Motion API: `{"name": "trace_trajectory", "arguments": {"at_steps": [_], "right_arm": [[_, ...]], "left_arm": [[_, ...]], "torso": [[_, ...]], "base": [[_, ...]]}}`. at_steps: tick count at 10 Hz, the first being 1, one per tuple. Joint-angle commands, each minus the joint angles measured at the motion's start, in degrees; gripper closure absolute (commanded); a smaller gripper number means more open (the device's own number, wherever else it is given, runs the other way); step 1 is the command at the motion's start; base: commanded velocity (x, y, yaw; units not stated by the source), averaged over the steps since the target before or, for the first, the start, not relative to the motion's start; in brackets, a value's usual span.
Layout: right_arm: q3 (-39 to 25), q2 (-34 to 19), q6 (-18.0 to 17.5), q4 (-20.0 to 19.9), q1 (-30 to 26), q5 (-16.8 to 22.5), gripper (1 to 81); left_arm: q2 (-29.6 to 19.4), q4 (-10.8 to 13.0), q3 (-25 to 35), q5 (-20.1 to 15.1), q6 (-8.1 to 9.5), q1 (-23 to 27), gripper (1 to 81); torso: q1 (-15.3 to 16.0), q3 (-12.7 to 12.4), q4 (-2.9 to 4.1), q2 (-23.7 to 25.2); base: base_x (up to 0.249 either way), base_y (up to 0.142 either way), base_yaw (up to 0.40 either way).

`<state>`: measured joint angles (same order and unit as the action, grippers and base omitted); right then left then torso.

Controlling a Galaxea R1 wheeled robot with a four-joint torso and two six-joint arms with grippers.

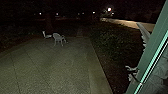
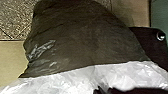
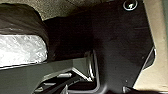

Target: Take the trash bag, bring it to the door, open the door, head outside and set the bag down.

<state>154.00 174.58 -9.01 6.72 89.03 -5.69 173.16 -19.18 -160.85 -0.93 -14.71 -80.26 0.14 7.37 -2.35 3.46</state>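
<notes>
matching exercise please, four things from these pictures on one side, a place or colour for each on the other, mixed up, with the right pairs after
1. bag
2. chair
3. bush
4. frame

A. growing beside the paving
B. green, slanting up the head view's right side
C. dark and whitish plastic
D. standing on the paving

Pairs: 1-C, 2-D, 3-A, 4-B

The picture edges cut off the dark-and-white plastic trash bag (image 2: pixel 87 42) and the tall green frame (image 1: pixel 152 52). The low white object (image 1: pixel 46 36) is too blurred for telling what it is.
</notes>
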Motion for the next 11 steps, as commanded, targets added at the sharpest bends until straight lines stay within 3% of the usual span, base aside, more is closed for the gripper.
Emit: {"name": "trace_trajectory", "arguments": {"at_steps": [1, 4, 11], "right_arm": [[-0.38, 0.27, 0.04, 0.05, -1.0, 3.41, 1.0], [-0.38, 0.27, 0.04, 0.05, -0.91, 3.41, 1.0], [-0.29, 0.18, 0.04, 0.05, -0.91, 3.32, 1.0]], "left_arm": [[-0.26, -0.16, -0.08, -3.56, -0.14, 2.08, 81.1], [-0.26, -0.16, 0.01, -3.64, -0.14, 2.08, 81.1], [-0.26, -0.16, 0.01, -3.56, -0.14, 2.08, 81.1]], "torso": [[0.0, 0.0, 0.0, 0.0], [-0.14, -0.02, 0.0, 0.09], [-0.13, -0.05, 0.0, 0.09]], "base": [[0.105, 0.0, 0.0], [0.105, 0.021, 0.0], [0.1, 0.081, 0.0]]}}
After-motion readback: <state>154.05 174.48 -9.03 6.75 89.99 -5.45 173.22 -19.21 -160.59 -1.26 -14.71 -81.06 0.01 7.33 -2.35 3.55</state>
